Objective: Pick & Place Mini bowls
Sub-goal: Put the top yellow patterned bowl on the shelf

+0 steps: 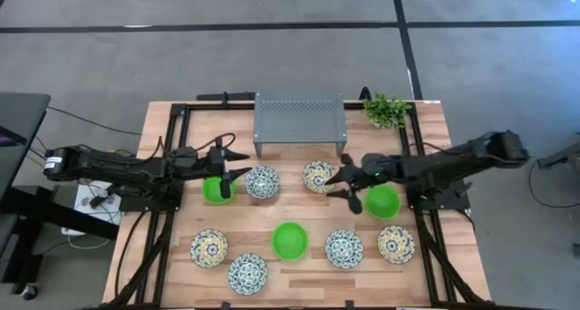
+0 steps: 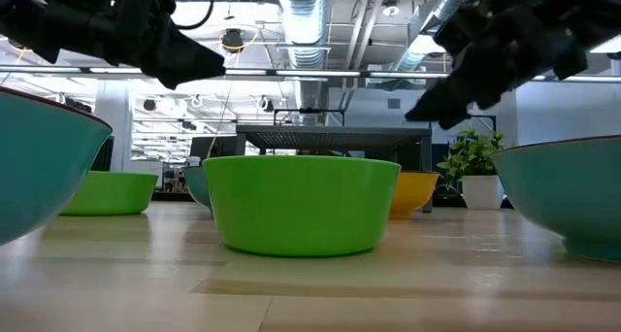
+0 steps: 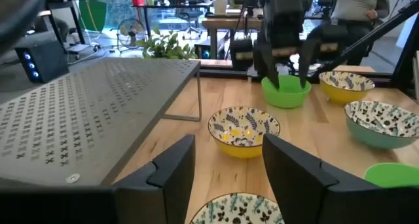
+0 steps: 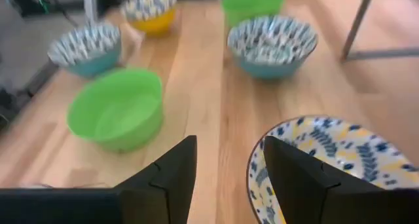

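No brand, label or writing can be read anywhere.

In the high view the left gripper [image 1: 237,168] sits left of centre with its fingers spread apart and nothing between them; a green bowl [image 1: 217,189] lies just below it and a blue-patterned bowl [image 1: 263,181] just to its right. The right gripper [image 1: 346,184] sits right of centre, fingers likewise spread and empty, between a yellow-patterned bowl [image 1: 318,176] on its left and a second green bowl [image 1: 382,201] on its right.

Lower in the frame lie a third green bowl [image 1: 289,240] at centre, a yellow-patterned bowl [image 1: 208,247] at lower left, a blue-patterned bowl [image 1: 247,274] below that, another blue-patterned bowl [image 1: 344,248] and a yellow-patterned bowl [image 1: 396,244] at lower right.

The grey perforated rack [image 1: 299,120] stands at top centre of the wooden table [image 1: 308,283], a small leafy plant [image 1: 386,110] to its right. Nothing lies between either gripper and its neighbouring bowls.
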You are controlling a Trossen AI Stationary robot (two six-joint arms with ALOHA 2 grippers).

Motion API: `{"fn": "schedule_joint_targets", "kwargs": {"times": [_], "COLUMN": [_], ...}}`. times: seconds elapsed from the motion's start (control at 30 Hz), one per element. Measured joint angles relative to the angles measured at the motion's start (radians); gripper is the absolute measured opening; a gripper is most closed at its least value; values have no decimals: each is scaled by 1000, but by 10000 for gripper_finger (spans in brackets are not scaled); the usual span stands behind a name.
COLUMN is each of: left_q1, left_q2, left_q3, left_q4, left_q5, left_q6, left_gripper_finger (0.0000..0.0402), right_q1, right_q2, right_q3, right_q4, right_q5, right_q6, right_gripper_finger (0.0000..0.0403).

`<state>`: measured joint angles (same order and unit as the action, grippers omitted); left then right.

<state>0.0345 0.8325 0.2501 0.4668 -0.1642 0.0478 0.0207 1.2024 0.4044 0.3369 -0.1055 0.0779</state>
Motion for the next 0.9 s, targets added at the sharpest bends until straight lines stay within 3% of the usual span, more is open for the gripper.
{"fn": "schedule_joint_targets", "kwargs": {"times": [0.33,0.67,0.8,0.9], "left_q1": [0,0,0,0], "left_q2": [-14,-14,-14,-14], "left_q3": [0,0,0,0], "left_q4": [14,21,21,21], "left_q5": [0,1,1,1], "left_q6": [0,0,0,0], "left_gripper_finger": [175,172,171,170], "right_q1": [9,9,11,9], "right_q2": [276,357,370,375], "right_q3": [183,270,270,270], "right_q4": [-156,-283,-307,-320], "right_q5": [29,89,128,136], "right_q6": [-88,-123,-130,-130], "right_gripper_finger": [183,169,146,105]}}
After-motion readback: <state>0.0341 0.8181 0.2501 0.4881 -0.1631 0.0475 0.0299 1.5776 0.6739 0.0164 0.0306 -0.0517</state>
